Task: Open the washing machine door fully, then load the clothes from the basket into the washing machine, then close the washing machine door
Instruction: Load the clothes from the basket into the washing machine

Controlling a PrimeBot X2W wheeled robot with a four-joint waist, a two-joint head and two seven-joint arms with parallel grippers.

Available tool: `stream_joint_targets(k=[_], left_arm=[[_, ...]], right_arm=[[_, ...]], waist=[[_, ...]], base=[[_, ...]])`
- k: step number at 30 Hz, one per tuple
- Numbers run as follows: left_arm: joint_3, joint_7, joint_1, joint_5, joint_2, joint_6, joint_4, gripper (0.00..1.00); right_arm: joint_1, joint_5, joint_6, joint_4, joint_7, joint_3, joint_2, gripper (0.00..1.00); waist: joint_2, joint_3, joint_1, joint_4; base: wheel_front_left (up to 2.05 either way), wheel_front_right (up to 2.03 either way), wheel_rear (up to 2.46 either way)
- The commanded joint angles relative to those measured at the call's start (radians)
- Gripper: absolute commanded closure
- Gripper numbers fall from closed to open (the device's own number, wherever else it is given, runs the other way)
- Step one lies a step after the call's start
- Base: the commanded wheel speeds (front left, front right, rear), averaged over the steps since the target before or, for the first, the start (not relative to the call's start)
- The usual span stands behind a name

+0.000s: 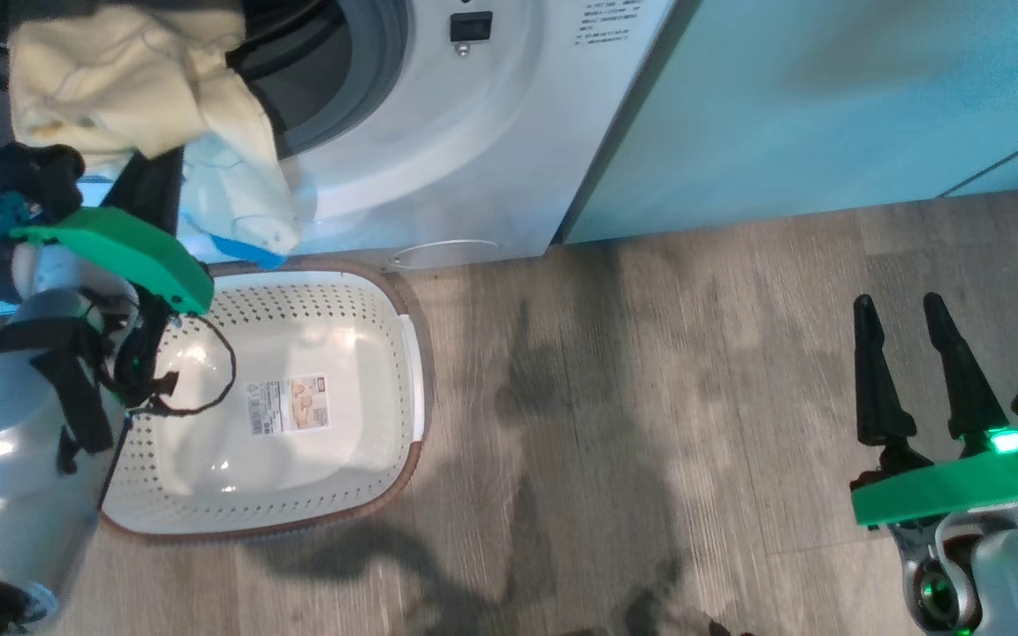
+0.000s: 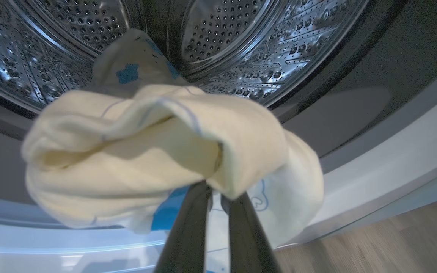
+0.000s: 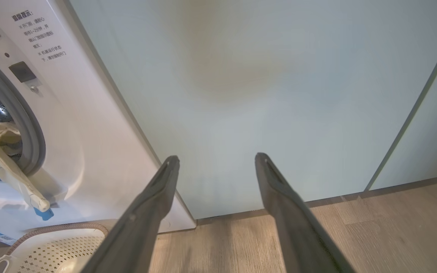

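Note:
My left gripper (image 1: 155,181) is shut on the clothes (image 1: 138,88), a cream-yellow bundle with blue patches, and holds it up at the round opening of the white washing machine (image 1: 474,132). In the left wrist view the clothes (image 2: 146,151) drape over my closed fingers (image 2: 188,231), with the steel drum (image 2: 241,38) right behind. The cloth's lower end hangs over the grey ring in front of the washer. Below it stands the cream basket (image 1: 407,468), with just a label on its floor. My right gripper (image 1: 900,309) stands open at the lower right over the floor. The washing machine door is out of view.
Pale green cabinet doors (image 3: 260,94) stand right of the washing machine (image 3: 70,132). The right wrist view shows my right gripper (image 3: 216,159) open before them, the clothes (image 3: 2,151) hanging at the opening and the basket (image 3: 51,246) below. Wooden floor (image 1: 695,353) stretches between the arms.

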Motion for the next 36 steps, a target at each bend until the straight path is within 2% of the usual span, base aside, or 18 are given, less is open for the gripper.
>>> stream_joint_targets(k=[1, 4, 8, 14, 18, 27, 36], left_arm=[[0.032, -0.007, -0.025, -0.009, 0.054, -0.001, -0.029, 1.0], [0.027, 0.031, -0.071, -0.032, 0.074, -0.001, -0.045, 1.0], [0.003, 0.113, -0.161, -0.011, 0.114, -0.001, -0.036, 1.0], [-0.023, 0.234, -0.317, -0.01, 0.113, 0.0, 0.013, 1.0], [-0.009, 0.269, -0.4, -0.029, 0.109, 0.005, 0.056, 1.0], [0.014, 0.242, -0.559, -0.021, 0.138, 0.023, 0.163, 1.0], [0.03, 0.132, -0.711, 0.005, 0.173, 0.037, 0.279, 1.0]], right_arm=[[0.001, 0.003, -0.003, -0.026, -0.009, 0.015, -0.002, 0.0], [0.0, 0.004, -0.003, -0.029, -0.009, 0.014, -0.002, 0.0], [-0.014, 0.008, -0.003, -0.032, -0.009, 0.019, -0.002, 0.0], [-0.034, 0.014, -0.003, -0.037, -0.009, 0.021, -0.002, 0.0], [-0.052, 0.03, -0.003, -0.038, -0.009, 0.04, -0.002, 0.0], [-0.084, 0.061, -0.003, -0.043, -0.009, 0.071, -0.002, 0.0], [-0.113, 0.076, -0.003, -0.045, -0.009, 0.094, -0.002, 0.0]], waist=[[-0.0001, -0.004, 0.0001, 0.004], [-0.0001, -0.002, 0.0001, 0.009], [-0.0001, 0.016, 0.0001, 0.009], [-0.0001, 0.051, 0.0001, 0.007], [-0.0001, 0.078, 0.0001, -0.015], [-0.0001, 0.144, 0.0001, -0.075], [-0.0001, 0.203, 0.0001, -0.115]], base=[[0.0, 0.0, 0.0], [0.0, 0.0, 0.0], [0.0, 0.0, 0.0], [0.0, 0.0, 0.0], [0.0, 0.0, 0.0], [0.0, 0.0, 0.0], [0.0, 0.0, 0.0]])
